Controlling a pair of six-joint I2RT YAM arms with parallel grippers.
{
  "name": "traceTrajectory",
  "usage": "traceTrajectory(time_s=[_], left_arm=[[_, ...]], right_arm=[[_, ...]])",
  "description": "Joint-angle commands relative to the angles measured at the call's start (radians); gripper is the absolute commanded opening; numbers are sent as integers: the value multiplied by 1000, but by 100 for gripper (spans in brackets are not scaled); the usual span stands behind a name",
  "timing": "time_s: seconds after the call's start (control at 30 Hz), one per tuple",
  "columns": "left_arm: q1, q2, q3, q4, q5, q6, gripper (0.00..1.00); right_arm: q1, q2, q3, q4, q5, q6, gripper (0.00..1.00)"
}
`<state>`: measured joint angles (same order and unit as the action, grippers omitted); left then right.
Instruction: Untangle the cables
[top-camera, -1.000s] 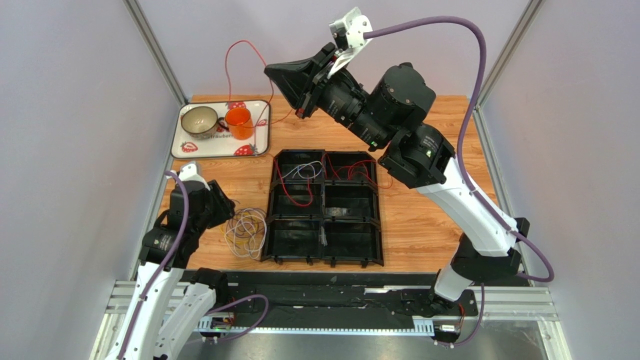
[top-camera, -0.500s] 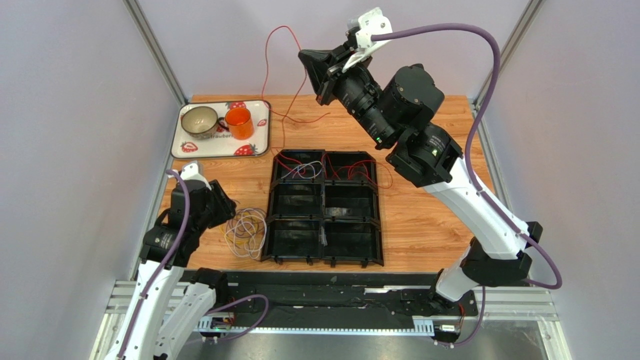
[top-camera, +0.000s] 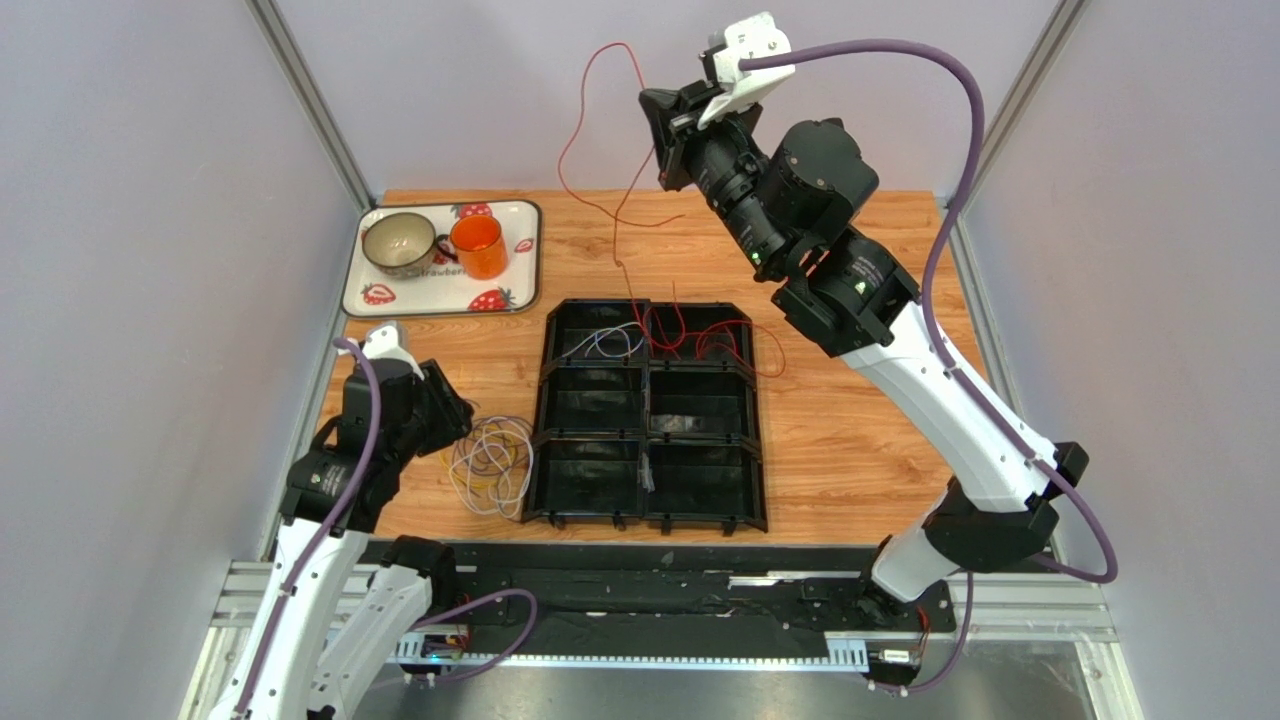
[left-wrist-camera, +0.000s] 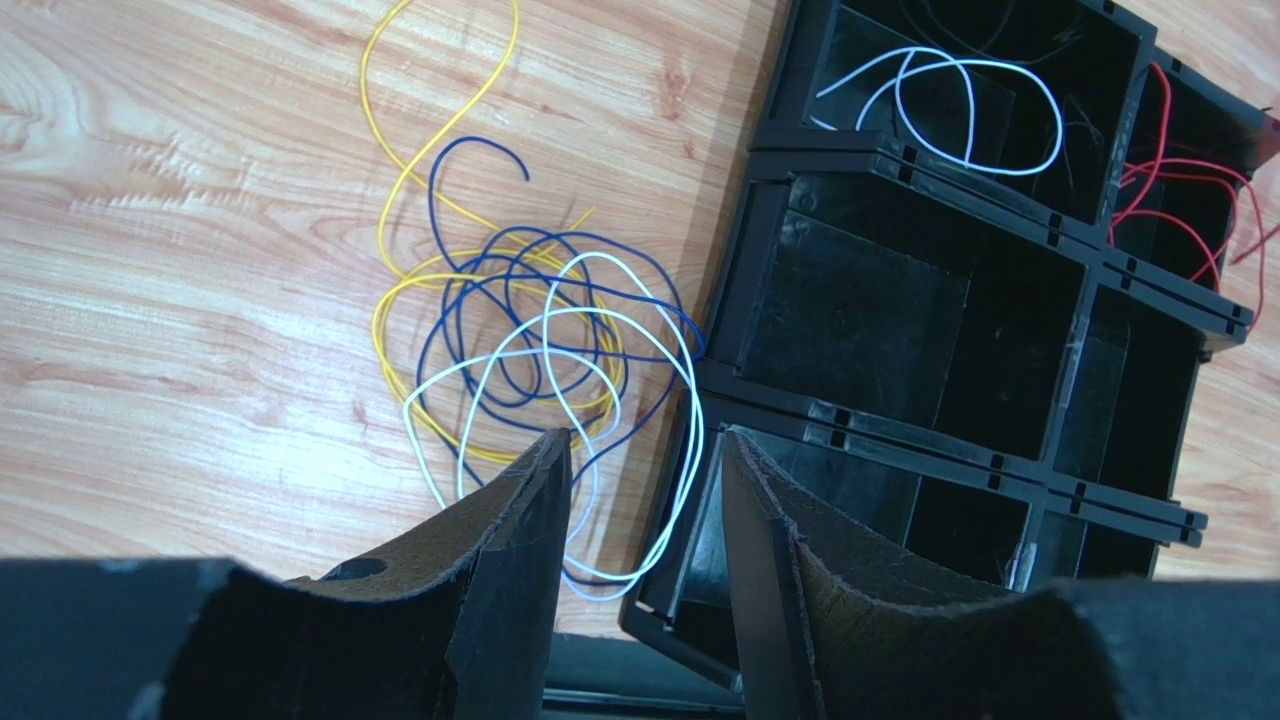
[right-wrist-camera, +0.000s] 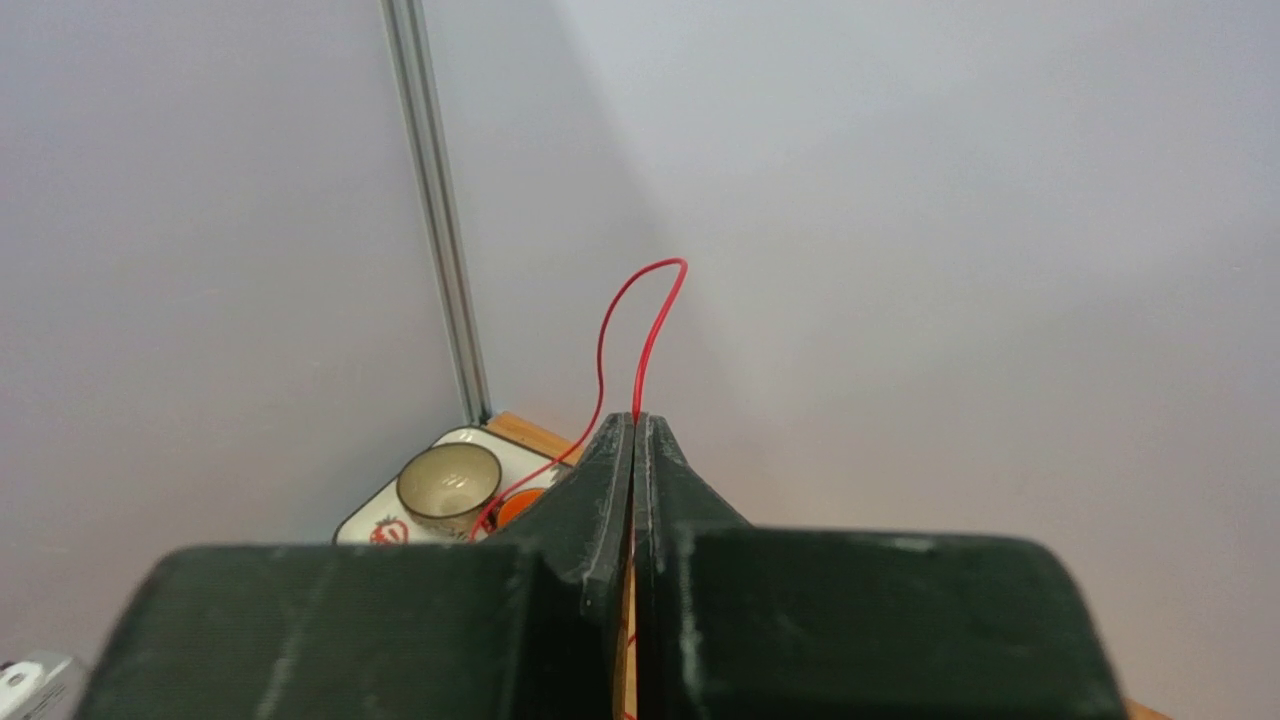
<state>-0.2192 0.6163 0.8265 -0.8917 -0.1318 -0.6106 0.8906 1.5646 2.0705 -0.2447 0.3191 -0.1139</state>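
Holding one red cable high, my right tool clamped on it; left tool hanging half-open near the unsorted tangle.

Wood tabletop: white tray at far-left corner, black 6-compartment bin mid, tangled cables just left of bin.
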Motion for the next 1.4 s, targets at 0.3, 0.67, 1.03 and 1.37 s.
traceTrajectory(time_s=[0.3, 0.67, 1.03, 1.37], left_arm=[[7, 10, 8, 30, 18, 22, 49], [7, 23, 10, 27, 21, 22, 49], [7, 30, 10, 25, 26, 23, 48], [7, 36, 11, 25, 26, 23, 48]], right_arm=[[-96, -124, -184, 97, 43, 2, 0], [-122, -190, -355, 130, 63, 23, 0], [-199, -239, -539, 151, 32, 108, 0], [-255, -290, -696, 156, 2, 174, 0]])
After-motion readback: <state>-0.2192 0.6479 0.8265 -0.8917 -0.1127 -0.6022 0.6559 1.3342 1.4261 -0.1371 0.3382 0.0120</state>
